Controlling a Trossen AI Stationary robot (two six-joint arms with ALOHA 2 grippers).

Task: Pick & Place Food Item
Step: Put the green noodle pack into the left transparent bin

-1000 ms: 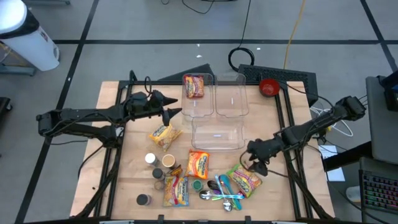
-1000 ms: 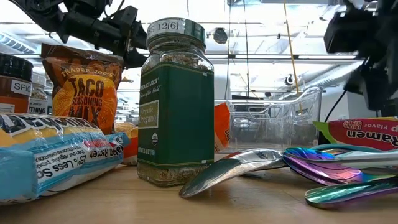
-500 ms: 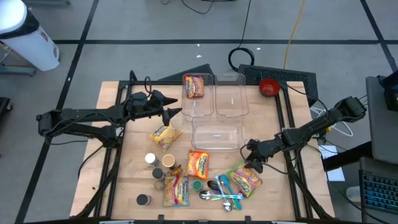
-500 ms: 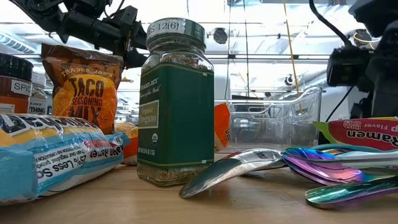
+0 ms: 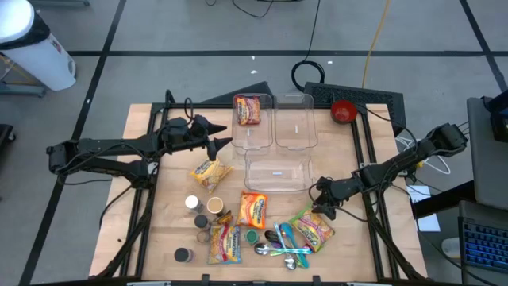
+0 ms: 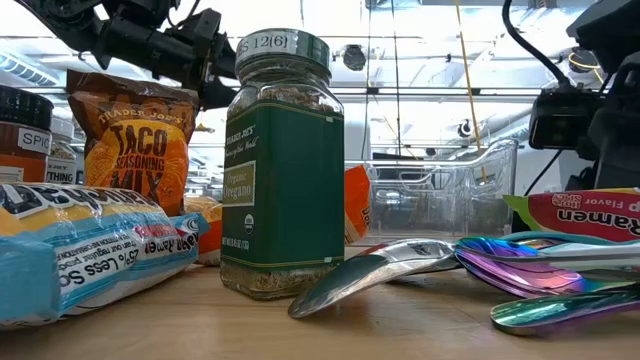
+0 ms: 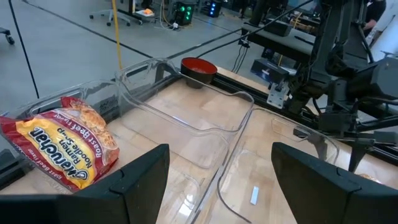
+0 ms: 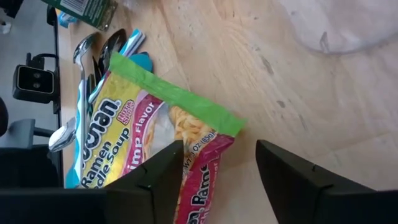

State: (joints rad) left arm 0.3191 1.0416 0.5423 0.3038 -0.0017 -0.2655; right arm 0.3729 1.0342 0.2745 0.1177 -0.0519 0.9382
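Since a second ago, the right gripper (image 5: 320,210) has dropped lower and edged in over the corner of the green-edged shrimp ramen packet (image 5: 312,229), and its jaws have narrowed a little. From the right wrist view, the two fingers (image 8: 158,180) stand apart with the packet's (image 8: 146,158) corner lying between them, flat on the table (image 5: 175,167); whether the pads touch it cannot be told. That packet lies in front of the empty clear bin (image 5: 276,171), beside a cluster of iridescent spoons (image 5: 282,246) and an oregano jar (image 6: 280,165). A second ramen packet (image 5: 248,110) sits in the far-left clear bin (image 5: 238,139), behind the empty bin, and another empty bin (image 5: 295,123) stands next to it. Left of the empty clear bin, the left gripper (image 5: 222,144) hangs above the table with its jaws spread and holding nothing, unchanged from earlier. A red bowl (image 5: 343,111) rests on the table to the right of the bins. A taco seasoning packet (image 6: 135,145) shows upright in the low view.
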